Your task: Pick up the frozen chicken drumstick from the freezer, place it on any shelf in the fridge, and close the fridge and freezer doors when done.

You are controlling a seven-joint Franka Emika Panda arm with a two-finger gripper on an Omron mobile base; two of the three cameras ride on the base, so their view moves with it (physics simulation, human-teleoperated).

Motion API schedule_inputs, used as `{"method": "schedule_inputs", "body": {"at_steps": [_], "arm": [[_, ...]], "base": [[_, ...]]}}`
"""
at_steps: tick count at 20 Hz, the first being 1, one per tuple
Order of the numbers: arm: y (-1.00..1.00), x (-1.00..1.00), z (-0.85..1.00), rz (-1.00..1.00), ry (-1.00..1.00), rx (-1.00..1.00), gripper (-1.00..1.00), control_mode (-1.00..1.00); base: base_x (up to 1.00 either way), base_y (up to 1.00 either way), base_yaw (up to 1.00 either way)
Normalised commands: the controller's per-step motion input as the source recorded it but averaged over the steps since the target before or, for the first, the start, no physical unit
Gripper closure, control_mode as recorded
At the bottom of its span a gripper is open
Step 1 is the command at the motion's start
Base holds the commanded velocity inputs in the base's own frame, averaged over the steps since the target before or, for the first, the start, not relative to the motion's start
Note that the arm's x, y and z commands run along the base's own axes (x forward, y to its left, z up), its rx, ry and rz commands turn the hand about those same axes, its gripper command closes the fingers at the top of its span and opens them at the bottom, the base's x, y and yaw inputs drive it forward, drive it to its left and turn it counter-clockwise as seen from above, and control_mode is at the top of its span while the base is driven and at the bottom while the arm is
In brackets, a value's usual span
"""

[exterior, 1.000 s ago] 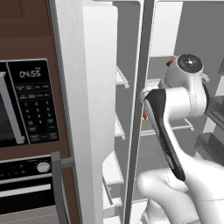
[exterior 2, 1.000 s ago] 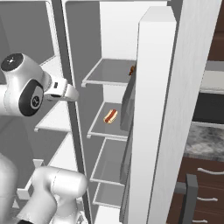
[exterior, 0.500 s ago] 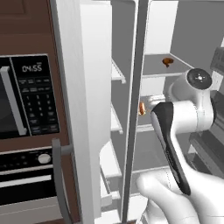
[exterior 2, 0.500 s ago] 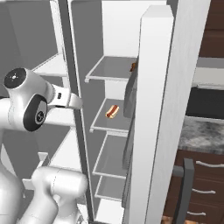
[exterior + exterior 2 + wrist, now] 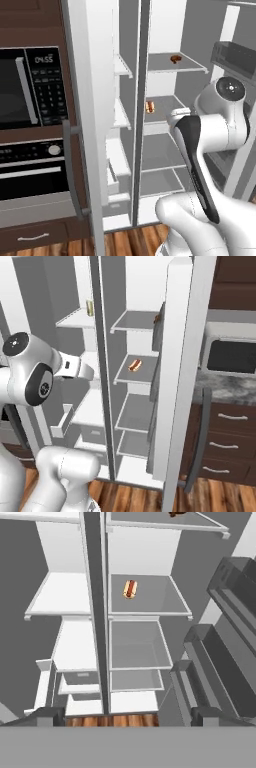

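1. White side-by-side unit stands w/ both tall white doors open; narrow grey freezer half (image 5: 65,612) left of the centre divider, wider grey fridge half (image 5: 145,557) right of it.
2. Small orange-brown drumstick lump (image 5: 175,58) lies on the top thin pale grey fridge shelf (image 5: 190,67), toward the back; in hand view it's cut by the top edge (image 5: 175,514).
3. Orange item w/ pale band (image 5: 130,589) lies on the next fridge shelf down, near its left rear; also seen from the right base (image 5: 134,365) and the left base (image 5: 149,106).
4. Claw (image 5: 128,717): two dark fingertips (image 5: 45,716) sit wide apart at the bottom of hand view, nothing between them — released, holding nothing. It's well apart from the shelves, facing the unit's interior from outside.
5. White arm w/ dark joints (image 5: 30,376) is raised in front of the freezer side in right base view; in left base view (image 5: 220,125) it stands before the fridge side.
6. Fridge door (image 5: 180,381), lined w/ dark grey bins (image 5: 220,657), stands open at right, its dark bar handle (image 5: 197,441) facing the brown drawers.
7. Freezer door (image 5: 87,125) stands open at left beside the black microwave (image 5: 25,85).
8. Small yellowish item (image 5: 90,307) on a freezer upper shelf; can't tell what it is.
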Motion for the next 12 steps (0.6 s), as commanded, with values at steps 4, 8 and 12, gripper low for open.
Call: {"method": "schedule_inputs", "body": {"at_steps": [4, 8, 12], "arm": [[0.0, 0.0, 0.0, 0.0, 0.0, 0.0, -1.0, 1.0], [0.0, -0.07, 0.0, 0.0, 0.0, 0.0, -1.0, -1.0], [0.0, -0.26, 0.0, 0.0, 0.0, 0.0, -1.0, -1.0]], "base": [[-0.41, 0.0, 0.0], [-0.04, 0.0, 0.0], [0.0, 0.0, 0.0]]}}
